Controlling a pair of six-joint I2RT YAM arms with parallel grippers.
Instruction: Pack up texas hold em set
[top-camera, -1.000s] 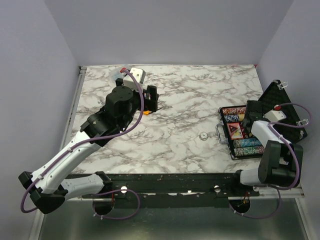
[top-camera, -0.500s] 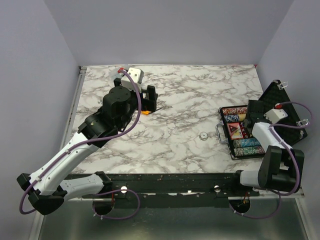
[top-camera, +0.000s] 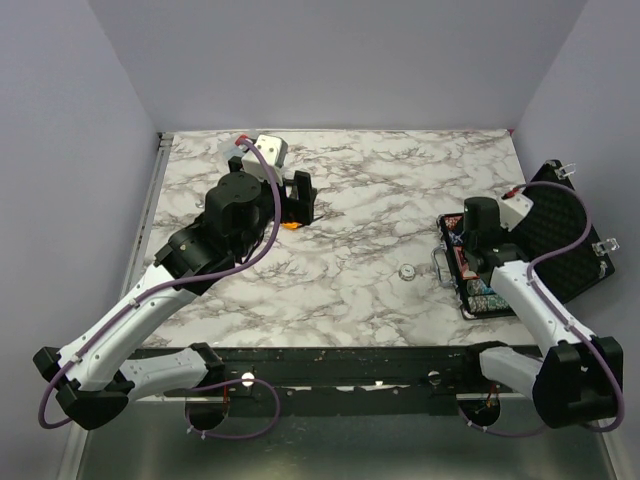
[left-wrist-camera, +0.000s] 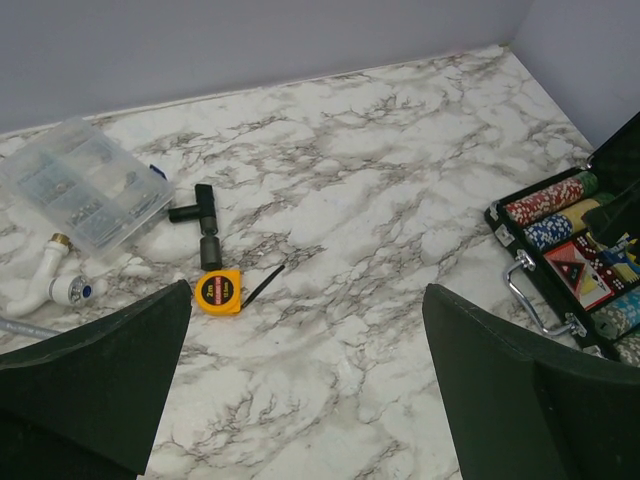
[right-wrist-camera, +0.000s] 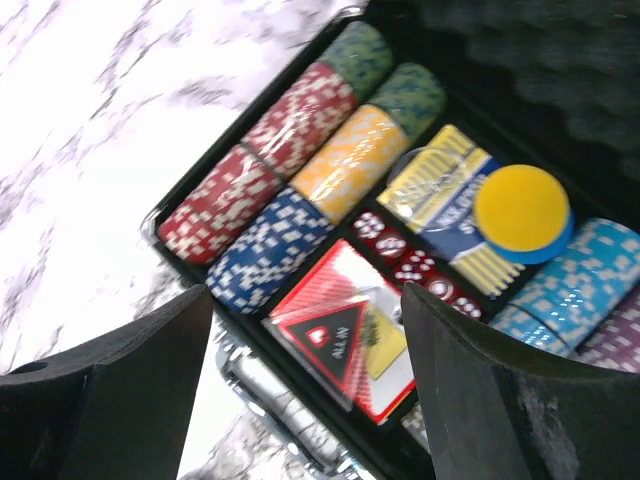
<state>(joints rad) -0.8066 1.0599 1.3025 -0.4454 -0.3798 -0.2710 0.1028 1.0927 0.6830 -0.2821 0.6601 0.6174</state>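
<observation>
Briefcase (right-wrist-camera: 560, 50) black; chip rows (right-wrist-camera: 345, 150) red, blue, yellow; table (left-wrist-camera: 380, 200) white marble.

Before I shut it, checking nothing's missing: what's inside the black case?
Chip rows, red dice, a red card box under a red triangle, a yellow disc on a blue disc. Fingers of the right pincer hide the near corners.

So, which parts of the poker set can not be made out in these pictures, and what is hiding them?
- Top view: the right arm covers most of the case tray; the small disc on the table is too small to identify.
- Left wrist: the picture's right edge cuts off the case.
- Right wrist: blurred, so the red card box print is unreadable; the fingers hide the near corners.
</observation>
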